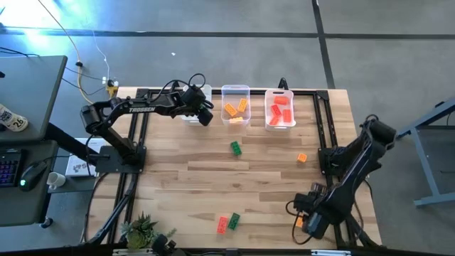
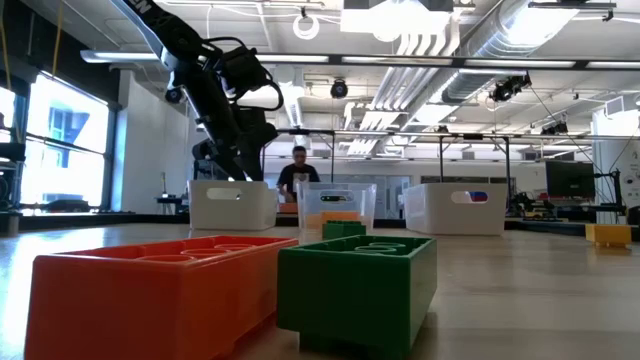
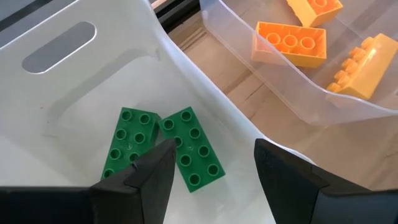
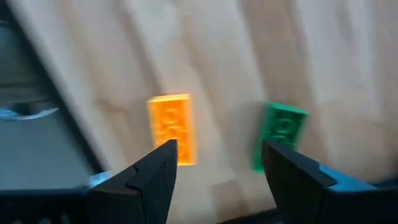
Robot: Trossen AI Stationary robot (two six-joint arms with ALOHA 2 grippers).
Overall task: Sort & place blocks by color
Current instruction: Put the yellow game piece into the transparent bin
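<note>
My left gripper [image 1: 205, 116] [image 3: 211, 149] hangs open over the far-left white bin [image 3: 74, 81], slanting down; two green blocks [image 3: 165, 146] lie flat on the bin's floor below its fingertips. My right gripper [image 1: 307, 217] [image 4: 217, 149] stands open near the table's near right corner, pointing down. Under it, an orange block [image 4: 171, 127] and a green block [image 4: 281, 127] lie flat on the wood. Loose on the table are a green block [image 1: 235, 148], an orange block [image 1: 302, 157], and a red block [image 1: 222, 225] beside a green one [image 1: 233, 220].
The middle bin [image 1: 235, 105] holds orange blocks [image 3: 289, 43] and the right bin [image 1: 279, 108] holds red ones. A black frame [image 1: 323, 121] runs along the table's sides. A plant [image 1: 140, 229] sits at the near left corner. A person [image 2: 298, 172] stands behind the table.
</note>
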